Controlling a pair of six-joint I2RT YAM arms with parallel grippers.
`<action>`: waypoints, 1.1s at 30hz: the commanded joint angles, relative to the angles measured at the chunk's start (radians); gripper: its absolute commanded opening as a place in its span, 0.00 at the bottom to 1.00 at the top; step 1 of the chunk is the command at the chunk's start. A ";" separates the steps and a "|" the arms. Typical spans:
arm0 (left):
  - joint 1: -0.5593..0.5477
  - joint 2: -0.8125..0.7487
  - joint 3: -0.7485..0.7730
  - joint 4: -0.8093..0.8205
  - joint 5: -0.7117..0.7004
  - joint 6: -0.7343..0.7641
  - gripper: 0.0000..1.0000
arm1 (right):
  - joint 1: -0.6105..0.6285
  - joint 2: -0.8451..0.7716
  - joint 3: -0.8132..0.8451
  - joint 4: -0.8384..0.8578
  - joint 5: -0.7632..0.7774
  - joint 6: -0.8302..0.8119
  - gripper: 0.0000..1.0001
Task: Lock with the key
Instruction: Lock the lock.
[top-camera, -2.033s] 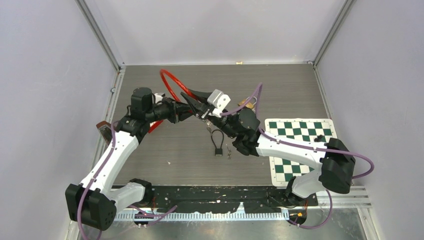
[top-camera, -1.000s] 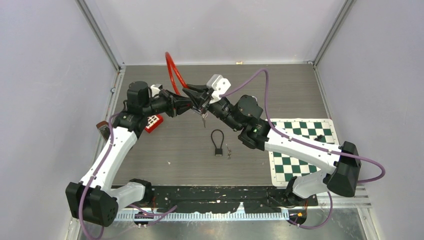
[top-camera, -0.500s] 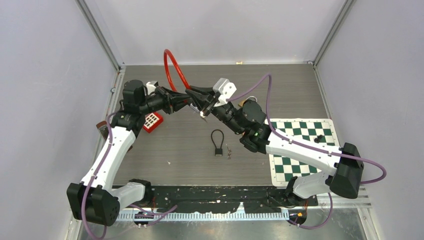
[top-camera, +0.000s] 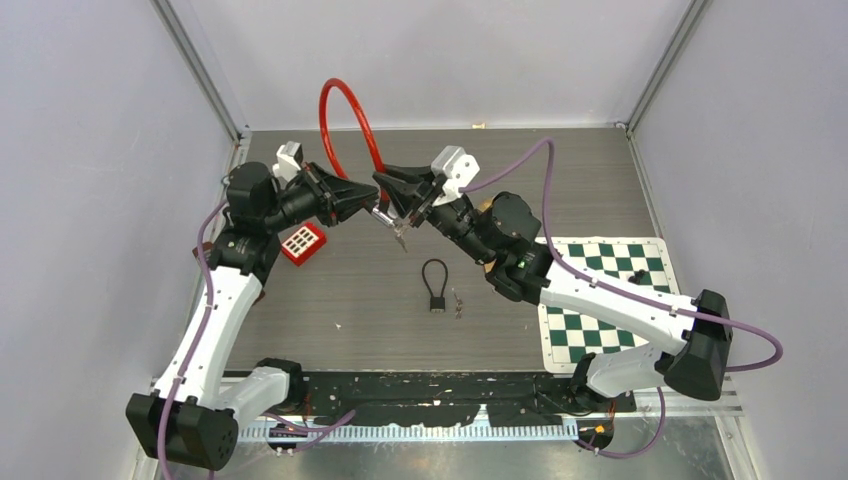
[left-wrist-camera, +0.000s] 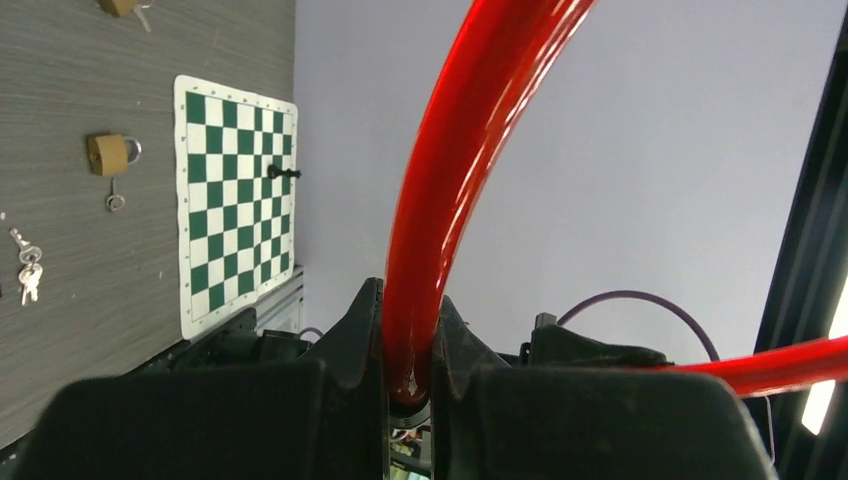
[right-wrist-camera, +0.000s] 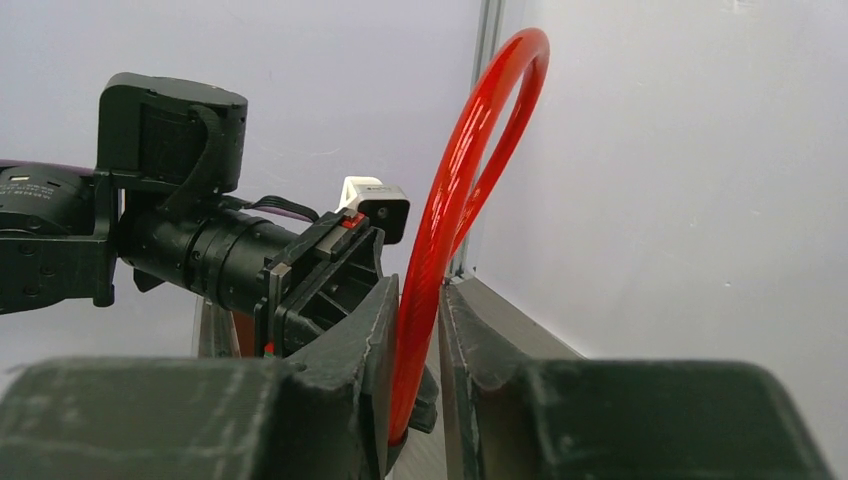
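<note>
both arms are up over the table (top-camera: 570, 190), tips facing each other. left gripper (left-wrist-camera: 405, 335) is clamped tight on the red cable (top-camera: 338, 110). right gripper (right-wrist-camera: 418, 325) is closed round the same cable just beside it. the cable loop arcs up above both. i see a key (top-camera: 401, 233) dangling under the point where they meet, off the table. a black padlock (top-camera: 434, 285) and spare keys (top-camera: 458, 303) lie on the table nearer the arm bases. red case (top-camera: 302, 243) sits by the left arm, chessboard (top-camera: 600, 300) to the right.
</note>
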 joint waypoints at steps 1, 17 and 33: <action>0.005 -0.019 0.008 0.179 0.049 -0.014 0.00 | 0.006 -0.027 0.033 -0.067 -0.011 -0.003 0.29; 0.005 0.002 -0.011 0.335 0.012 0.010 0.00 | 0.006 -0.070 0.048 -0.075 0.010 0.016 0.58; 0.005 0.018 -0.093 0.691 -0.032 -0.057 0.00 | 0.005 -0.117 0.029 -0.101 0.046 0.054 0.73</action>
